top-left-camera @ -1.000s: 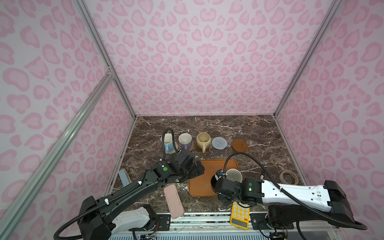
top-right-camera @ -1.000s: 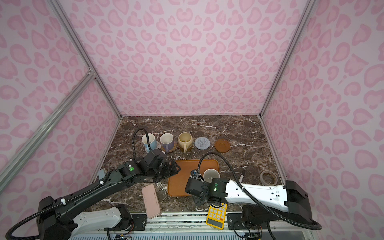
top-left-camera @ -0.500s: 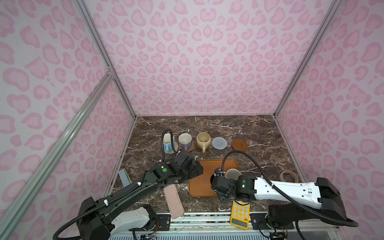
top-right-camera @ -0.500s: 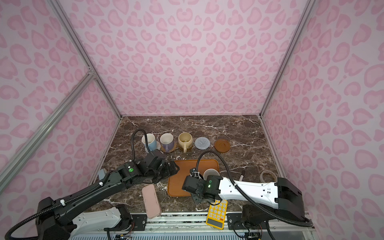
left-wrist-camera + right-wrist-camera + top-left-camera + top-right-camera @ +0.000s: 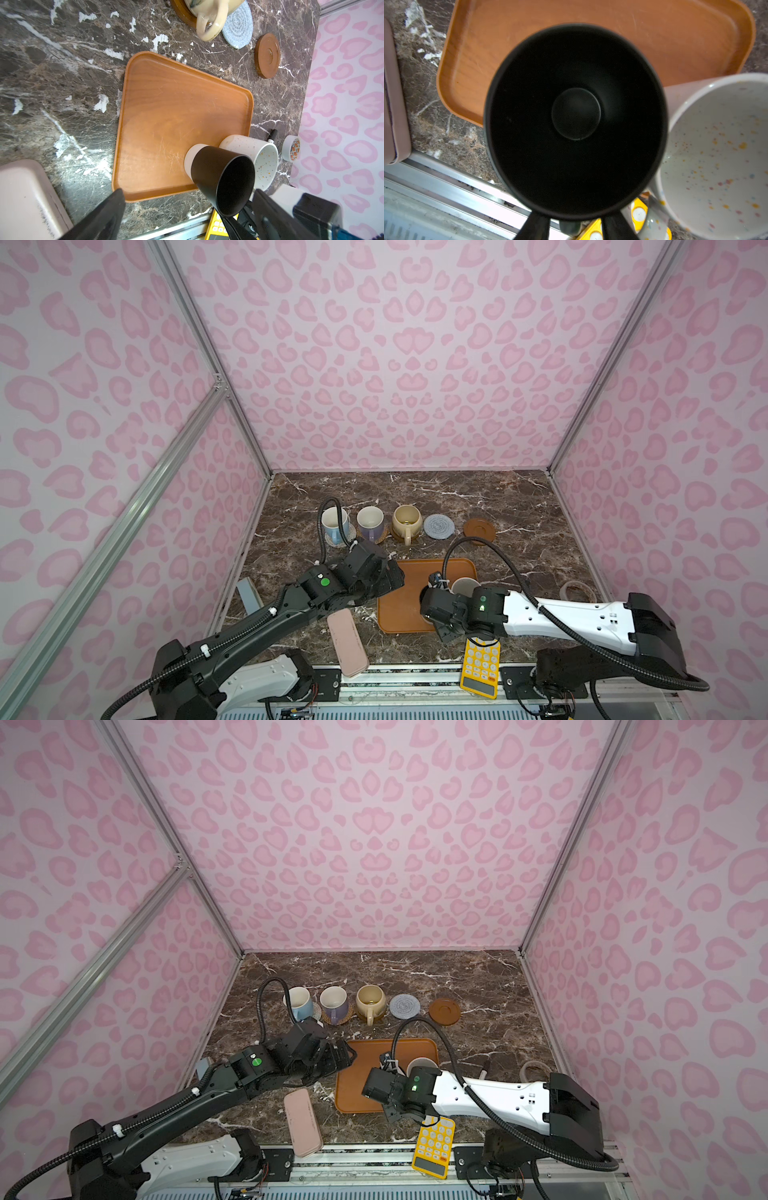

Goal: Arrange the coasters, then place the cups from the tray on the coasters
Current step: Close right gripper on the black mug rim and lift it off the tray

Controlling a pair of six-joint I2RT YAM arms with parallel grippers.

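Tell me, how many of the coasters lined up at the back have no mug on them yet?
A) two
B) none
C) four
A: the grey-blue woven coaster and the smooth brown coaster lie bare, while the light blue mug, the lavender mug and the cream-yellow mug each sit on a coaster.

Tray (image 5: 409,608): orange-brown, flat, near centre.
Black cup (image 5: 223,178): upright, tray's near-right corner.
Speckled cup (image 5: 245,145): upright, just right of it.
Far row: light blue cup (image 5: 334,522), lavender cup (image 5: 370,521), cream cup (image 5: 407,520) on coasters; grey-blue coaster (image 5: 439,526), brown coaster (image 5: 479,529) bare.
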